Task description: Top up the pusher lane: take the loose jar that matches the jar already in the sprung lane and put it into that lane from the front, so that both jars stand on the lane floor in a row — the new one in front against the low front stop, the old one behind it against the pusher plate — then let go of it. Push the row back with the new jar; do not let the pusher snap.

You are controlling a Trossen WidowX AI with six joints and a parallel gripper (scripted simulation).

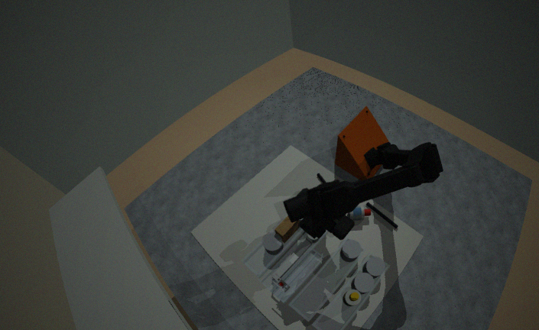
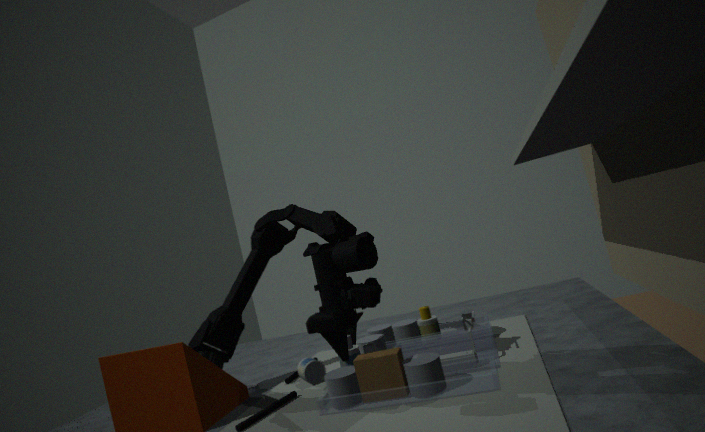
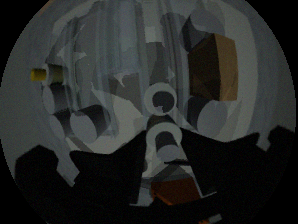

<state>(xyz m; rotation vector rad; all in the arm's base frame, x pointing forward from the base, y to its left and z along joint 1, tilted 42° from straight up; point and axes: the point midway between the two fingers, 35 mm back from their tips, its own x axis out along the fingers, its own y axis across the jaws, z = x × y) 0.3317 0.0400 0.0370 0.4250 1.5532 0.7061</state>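
Jar (image 3: pixel 176 134), loose one, being held in pincer (image 2: pixel 347 358) (image 3: pixel 161 132); is sitting betw. both fingertips, w/ rim facing up to wrist cam. Pincer: is standing partly open, approx. half, & gripping on jar body. In top view is hiding under the arm (image 1: pixel 390 184), so cannot tell pincer there.

Key relation: old jar (image 1: pixel 313 238) (image 3: pixel 160 86) lying straight ahead of pincer, along lane's long axis; in wrist view is showing just above held jar, a bit to L. Fingers standing one on each side of this axis, so not blocking the way betw. jars. Touching or still small gap: cannot tell. Lane floor contact also not showing clearly, same for low front stop. Wooden block (image 1: pixel 287 228) (image 2: pixel 381 376) (image 3: pixel 228 67) is standing to the R in wrist view, near enough to be careful w/.

Now prob. being at the pushing-back step. Next, needing to keep pressing slowly along axis, no twisting, then lowering behind stop. If releasing too early, risking pusher snap & tipped jar.
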